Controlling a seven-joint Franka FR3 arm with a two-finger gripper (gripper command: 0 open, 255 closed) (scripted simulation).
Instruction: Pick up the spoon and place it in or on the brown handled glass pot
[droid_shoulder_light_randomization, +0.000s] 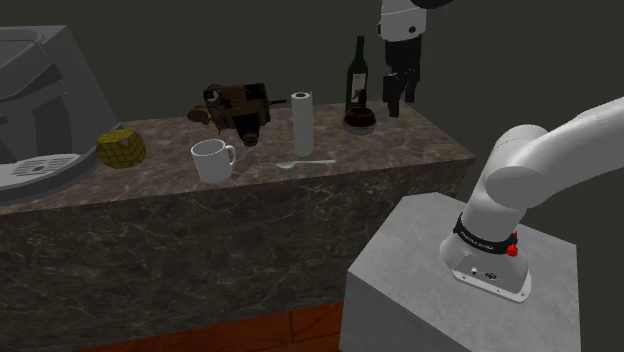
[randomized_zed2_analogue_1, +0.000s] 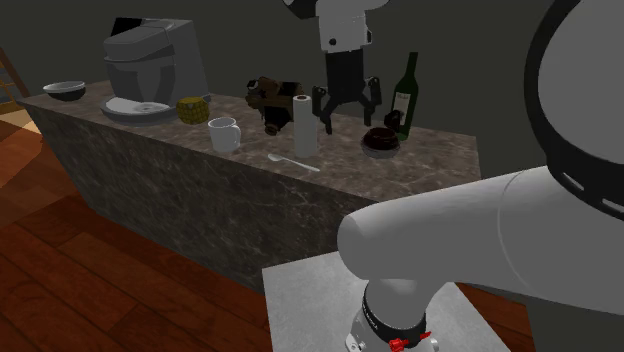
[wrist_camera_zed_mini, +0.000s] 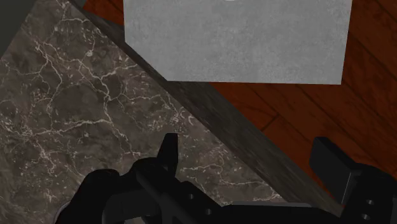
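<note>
Gripper (droid_shoulder_light_randomization: 398, 103) hangs open over the end of the counter (droid_shoulder_light_randomization: 400, 150) at the shoulder view's right, empty, fingers well apart, high above the surface. In the second exterior view the gripper (randomized_zed2_analogue_1: 347, 108) sits above and between the paper towel roll (randomized_zed2_analogue_1: 305, 125) and the wine bottle (randomized_zed2_analogue_1: 404, 92).

Spoon (droid_shoulder_light_randomization: 305, 162) lies flat on the dark marble counter near its front edge, just in front of the upright paper towel roll (droid_shoulder_light_randomization: 302, 122) – bowl end toward the white mug (droid_shoulder_light_randomization: 212, 160), handle pointing the other way. Nothing touches the spoon (randomized_zed2_analogue_1: 292, 160).

Dark round pot (droid_shoulder_light_randomization: 360, 118) with a brownish tint stands right at the foot of the wine bottle (droid_shoulder_light_randomization: 357, 78), near the back of the counter, below and beside the gripper. Pot (randomized_zed2_analogue_1: 382, 140) and spoon are apart, with the roll between them.

Other items:
- A brown and black object (droid_shoulder_light_randomization: 235, 105) behind the mug; I can't make out what it is.
- A yellow crosshatched object (droid_shoulder_light_randomization: 120, 148) beside the grey coffee machine (droid_shoulder_light_randomization: 40, 90).
- A bowl (randomized_zed2_analogue_1: 65, 90) at the second exterior view's left end of the counter.

Wrist view: open gripper (wrist_camera_zed_mini: 248, 146) over the marble counter (wrist_camera_zed_mini: 76, 114) edge – grey stand (wrist_camera_zed_mini: 235, 38) and red-brown wood floor (wrist_camera_zed_mini: 305, 102) beyond.
</note>
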